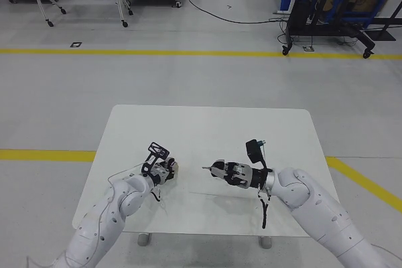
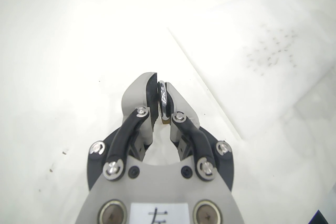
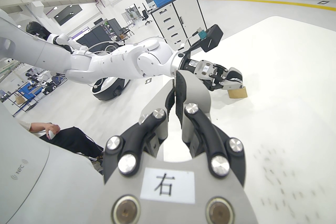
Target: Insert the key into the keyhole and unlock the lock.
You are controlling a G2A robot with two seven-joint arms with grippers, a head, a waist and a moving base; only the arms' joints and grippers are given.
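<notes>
Lower middle of the top view: the left tool (image 1: 171,167) is clamped on the shackle (image 2: 162,100) of the brass lock (image 3: 237,92), low by the white tabletop (image 1: 214,127). Just to its right, not touching, the right tool (image 1: 215,169) pinches the key (image 1: 206,168) — tip toward the lock.

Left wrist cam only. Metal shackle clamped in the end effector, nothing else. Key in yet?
Observer: No. In the top view the key sticks out of the right end effector, tip pointing at the lock, with bare table between them.
Operator: Lock body off the table?
Observer: In the right wrist view the brass body hangs under the left end effector, low at the table. I can't tell whether it touches.
</notes>
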